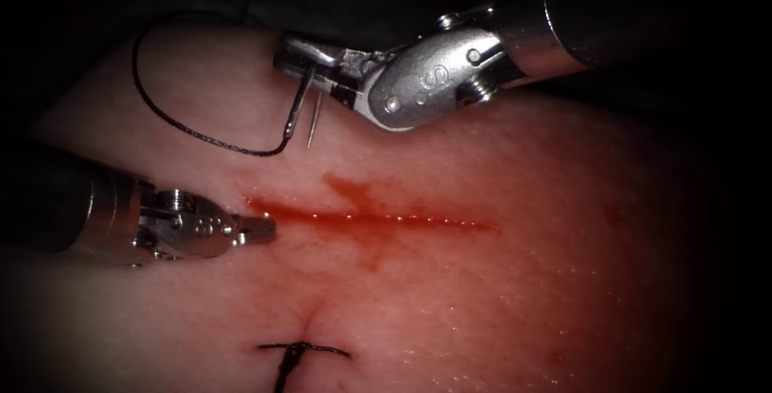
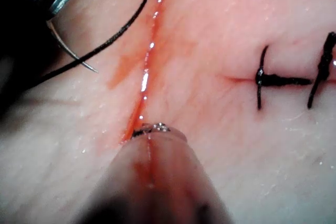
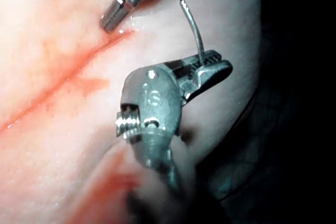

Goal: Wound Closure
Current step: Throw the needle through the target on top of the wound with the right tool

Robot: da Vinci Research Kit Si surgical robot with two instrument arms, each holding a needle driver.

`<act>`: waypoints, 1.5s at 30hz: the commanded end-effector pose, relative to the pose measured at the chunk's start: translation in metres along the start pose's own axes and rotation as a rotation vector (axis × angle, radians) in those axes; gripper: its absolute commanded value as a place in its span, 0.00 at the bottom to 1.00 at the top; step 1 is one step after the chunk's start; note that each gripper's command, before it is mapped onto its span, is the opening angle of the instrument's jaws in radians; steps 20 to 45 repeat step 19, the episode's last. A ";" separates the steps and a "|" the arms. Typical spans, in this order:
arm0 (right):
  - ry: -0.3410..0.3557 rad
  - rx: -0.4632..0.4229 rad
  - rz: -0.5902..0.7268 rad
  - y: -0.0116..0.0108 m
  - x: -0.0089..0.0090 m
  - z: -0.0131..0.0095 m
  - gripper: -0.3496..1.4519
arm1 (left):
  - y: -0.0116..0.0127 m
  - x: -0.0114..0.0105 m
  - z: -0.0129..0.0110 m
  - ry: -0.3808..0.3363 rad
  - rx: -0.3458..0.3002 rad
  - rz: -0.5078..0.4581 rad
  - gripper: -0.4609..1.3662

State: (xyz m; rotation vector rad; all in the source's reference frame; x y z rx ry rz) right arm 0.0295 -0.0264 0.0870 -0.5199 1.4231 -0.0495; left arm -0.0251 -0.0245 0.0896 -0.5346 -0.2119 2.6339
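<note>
The tissue (image 1: 498,296) is pale pink, stained with red fluid (image 1: 354,200) around the dark red cut (image 1: 370,218). Black thread (image 1: 185,124) loops above the cut, and a black stitch (image 1: 301,350) lies below it. Both claws are shiny silver.

Both tools were shiny silver with dark shafts, and the right tool (image 1: 301,55) had an "S" stamped on its wrist.
</note>
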 end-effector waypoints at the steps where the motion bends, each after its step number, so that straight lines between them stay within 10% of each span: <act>1: 0.005 -0.006 -0.011 -0.0001 -0.0003 0.0001 0.00 | 0.0002 -0.0001 0.0002 -0.007 -0.022 0.000 0.06; 45: 0.012 -0.008 -0.027 -0.0010 -0.0007 -0.0002 0.00 | -0.0004 -0.0008 0.0009 0.007 -0.045 -0.012 0.06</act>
